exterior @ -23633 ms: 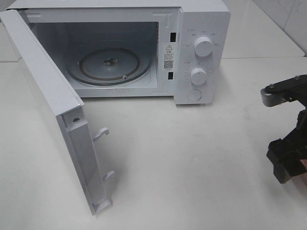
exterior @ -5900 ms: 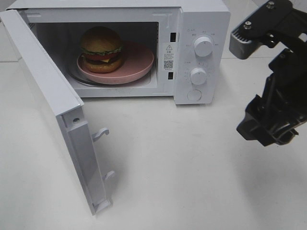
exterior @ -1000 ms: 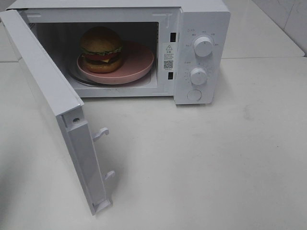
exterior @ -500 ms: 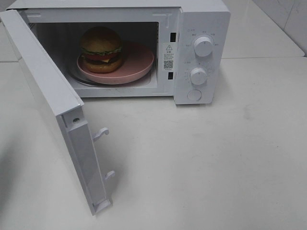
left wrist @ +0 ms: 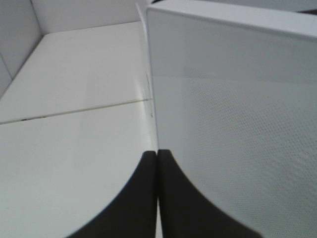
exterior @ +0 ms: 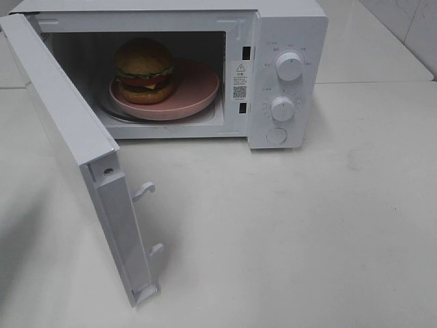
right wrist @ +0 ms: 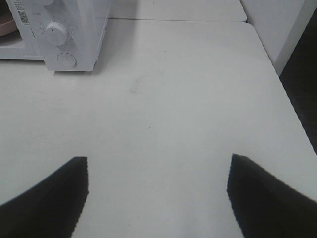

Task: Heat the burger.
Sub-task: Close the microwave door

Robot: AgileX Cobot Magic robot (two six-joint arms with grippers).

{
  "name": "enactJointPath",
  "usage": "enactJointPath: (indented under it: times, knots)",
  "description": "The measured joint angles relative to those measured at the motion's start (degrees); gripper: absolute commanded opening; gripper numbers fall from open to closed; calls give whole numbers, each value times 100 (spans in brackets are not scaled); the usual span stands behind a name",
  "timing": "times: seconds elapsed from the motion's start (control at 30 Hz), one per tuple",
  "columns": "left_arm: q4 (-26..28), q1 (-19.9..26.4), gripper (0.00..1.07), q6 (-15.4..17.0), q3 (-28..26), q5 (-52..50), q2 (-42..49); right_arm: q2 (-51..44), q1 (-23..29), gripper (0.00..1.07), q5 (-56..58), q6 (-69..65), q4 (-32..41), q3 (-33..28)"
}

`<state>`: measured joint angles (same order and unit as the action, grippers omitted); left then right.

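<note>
The burger (exterior: 144,70) stands on a pink plate (exterior: 198,87) inside the white microwave (exterior: 287,27), whose door (exterior: 68,130) hangs wide open to the left. Neither gripper shows in the exterior high view. In the left wrist view my left gripper (left wrist: 157,193) is shut and empty, its dark fingers (left wrist: 136,203) pressed together close to the door's outer dotted face (left wrist: 237,124). In the right wrist view my right gripper (right wrist: 157,193) is open and empty above the bare table, well to the right of the microwave (right wrist: 74,29).
The microwave has two knobs (exterior: 289,66) and a round button (exterior: 276,135) on its right panel. The door's latch hooks (exterior: 145,190) stick out over the white table (exterior: 307,225). The table's right edge (right wrist: 277,74) shows in the right wrist view.
A faint shadow has spread over the table left of the door in the exterior high view. The burger, plate and door have not moved.
</note>
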<state>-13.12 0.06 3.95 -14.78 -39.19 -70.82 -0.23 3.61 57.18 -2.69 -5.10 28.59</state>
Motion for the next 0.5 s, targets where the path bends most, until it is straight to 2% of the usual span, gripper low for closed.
enactJointPath:
  times: [0.03, 0.07, 0.13, 0.17, 0.2, 0.3, 0.5]
  knots:
    - [-355, 0, 0, 138, -52, -34, -178, 0, 0, 75, 0, 0, 0, 0]
    - [-355, 0, 0, 138, -52, -34, -178, 0, 0, 75, 0, 0, 0, 0]
    - [-785, 0, 0, 395, -115, -195, -441, 0, 0, 75, 0, 0, 0, 0]
    - [-785, 0, 0, 395, -115, -195, -441, 0, 0, 75, 0, 0, 0, 0]
    - [-951, 0, 0, 579, -120, -378, -590, 0, 0, 75, 0, 0, 0, 0]
    - [-1071, -132, 0, 768, -120, -642, -791, 0, 0, 75, 0, 0, 0, 0]
    - [-1060, -659, 0, 602, -206, -762, -1083, 0, 0, 75, 0, 0, 0, 0]
